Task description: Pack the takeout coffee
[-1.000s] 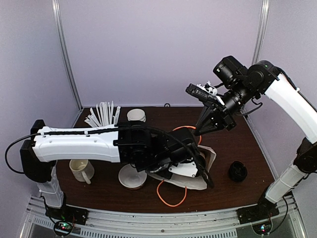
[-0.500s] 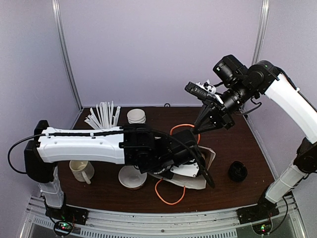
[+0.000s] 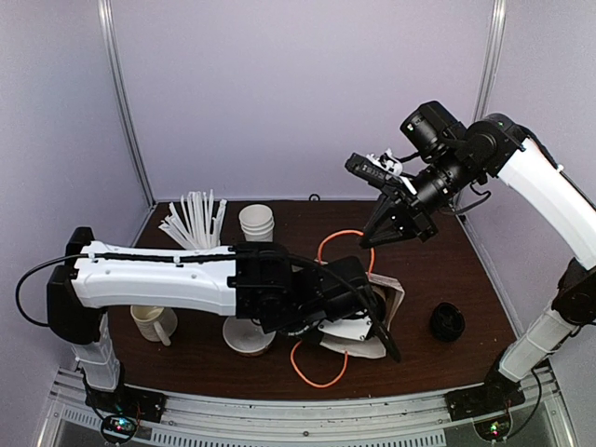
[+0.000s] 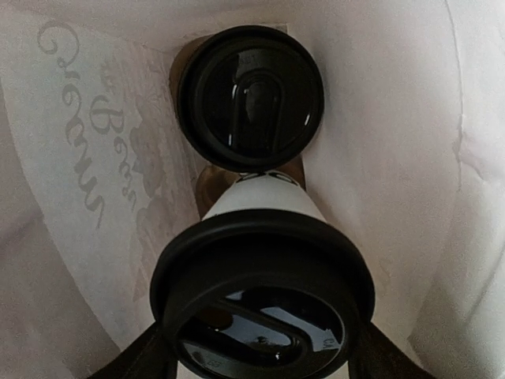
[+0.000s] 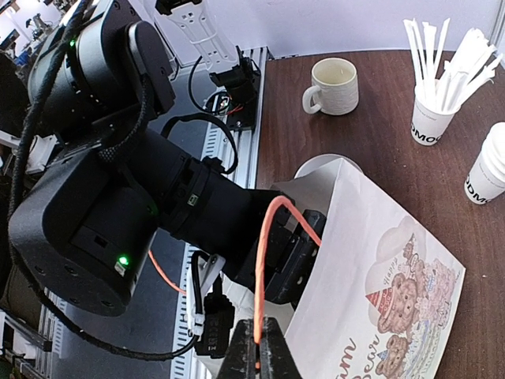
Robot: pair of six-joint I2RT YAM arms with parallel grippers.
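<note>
In the left wrist view I look into a white paper bag [image 4: 410, 158]. One takeout coffee cup [image 4: 251, 99] with a black lid lies deep inside it. A second lidded cup [image 4: 264, 292] sits between the fingers [image 4: 138, 359] of my left gripper [image 4: 256, 355], which is shut on it. From above, that gripper is hidden in the mouth of the bag [image 3: 372, 326]. My right gripper [image 5: 257, 355] is shut on the bag's orange cord handle [image 5: 264, 260] and holds it up above the bag [image 5: 379, 260]; in the top view the right gripper [image 3: 377, 237] holds that handle [image 3: 337, 242].
A handled mug [image 3: 154, 321] and a white round dish [image 3: 247, 337] sit front left. A cup of white sticks [image 3: 193, 222] and a stack of lidless cups [image 3: 257, 223] stand at the back. A black lid [image 3: 447, 321] lies right. A second orange handle [image 3: 312, 368] loops toward the front edge.
My left arm has pushed a little further down into the bag with the cup. The right gripper has drawn the orange handle slightly up and left.
</note>
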